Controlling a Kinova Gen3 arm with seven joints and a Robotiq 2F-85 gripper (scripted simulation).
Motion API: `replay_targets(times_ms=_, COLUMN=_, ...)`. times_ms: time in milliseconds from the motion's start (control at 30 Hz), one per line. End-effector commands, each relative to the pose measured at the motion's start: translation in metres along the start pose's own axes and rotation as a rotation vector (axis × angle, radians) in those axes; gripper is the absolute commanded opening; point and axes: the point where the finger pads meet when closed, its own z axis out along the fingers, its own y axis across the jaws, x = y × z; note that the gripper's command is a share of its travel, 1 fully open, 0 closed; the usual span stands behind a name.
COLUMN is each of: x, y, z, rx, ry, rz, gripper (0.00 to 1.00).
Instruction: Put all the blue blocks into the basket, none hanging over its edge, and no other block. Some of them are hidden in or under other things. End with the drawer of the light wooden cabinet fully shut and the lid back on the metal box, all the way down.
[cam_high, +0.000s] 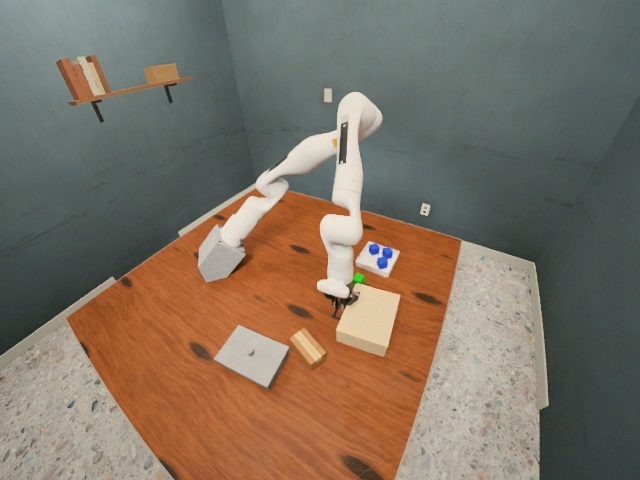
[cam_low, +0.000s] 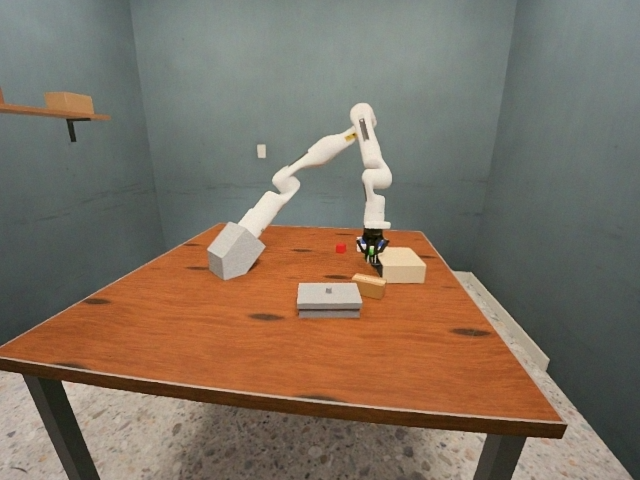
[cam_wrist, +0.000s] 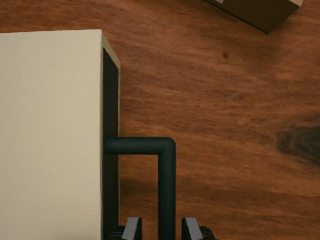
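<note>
My gripper (cam_high: 341, 304) (cam_low: 371, 253) (cam_wrist: 161, 229) hangs low at the front of the light wooden cabinet (cam_high: 369, 317) (cam_low: 405, 266) (cam_wrist: 50, 140). Its fingers stand partly closed on either side of the black drawer handle (cam_wrist: 166, 175), with a small gap on each side. The drawer looks pushed in. The white basket (cam_high: 361, 267) behind the cabinet holds three blue blocks (cam_high: 373, 248) (cam_high: 387, 252) (cam_high: 382, 262). The grey metal box (cam_high: 251, 356) (cam_low: 328, 297) has its lid on.
A green block (cam_high: 358, 277) lies between the basket and the cabinet. A red block (cam_low: 340, 248) lies farther back. A striped wooden block (cam_high: 308, 348) (cam_low: 369, 285) (cam_wrist: 265, 12) lies between the metal box and the cabinet. The arm's grey base (cam_high: 219, 255) stands at the left.
</note>
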Motion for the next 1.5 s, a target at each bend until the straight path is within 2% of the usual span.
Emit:
replay_targets(times_ms=0, x=-0.0002, y=-0.0004, z=0.0014, rx=0.003, ry=0.001, rz=-0.001, gripper=0.30)
replay_targets(times_ms=967, x=-0.0002, y=-0.0004, z=0.0014, rx=0.003, ry=0.001, rz=-0.001, gripper=0.30)
replay_targets(times_ms=1000, x=-0.0002, y=-0.0004, z=0.0014, rx=0.003, ry=0.001, rz=-0.001, gripper=0.10)
replay_targets(times_ms=1467, x=0.0003, y=-0.0014, z=0.0011, rx=0.004, ry=0.002, rz=-0.002, gripper=0.10)
